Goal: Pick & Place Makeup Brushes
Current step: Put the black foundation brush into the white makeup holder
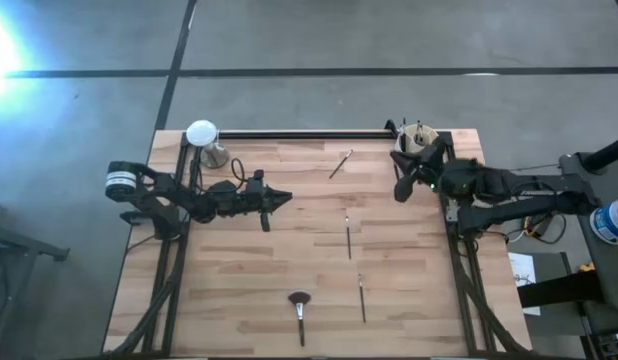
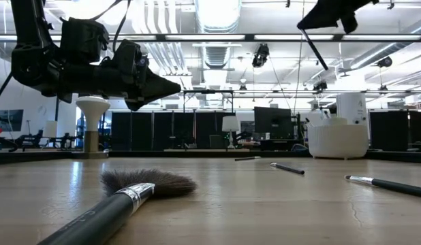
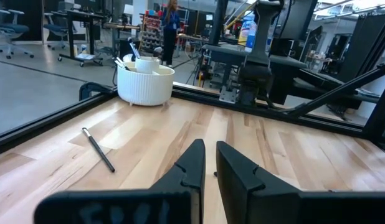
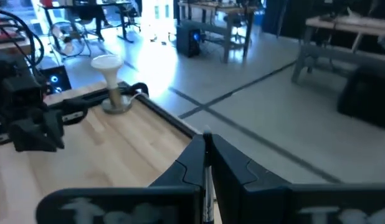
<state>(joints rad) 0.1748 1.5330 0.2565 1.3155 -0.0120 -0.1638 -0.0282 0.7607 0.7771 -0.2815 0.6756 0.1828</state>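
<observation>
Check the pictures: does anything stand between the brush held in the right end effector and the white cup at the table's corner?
Nothing visible does. The right end effector holds the brush above the table close to the white cup, and no object shows between them. Other brushes already stand in the cup.

Four brushes (image 1: 349,237) lie on the table (image 1: 239,310); one white holder (image 1: 417,140), one lamp (image 1: 202,135), two arms.

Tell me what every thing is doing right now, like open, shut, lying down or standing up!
Left gripper: slightly open, empty.
Right gripper: shut on a thin brush.
Fluffy brush: lying flat.
Three thin brushes: lying flat, apart.
White cup: upright, brushes inside.
</observation>
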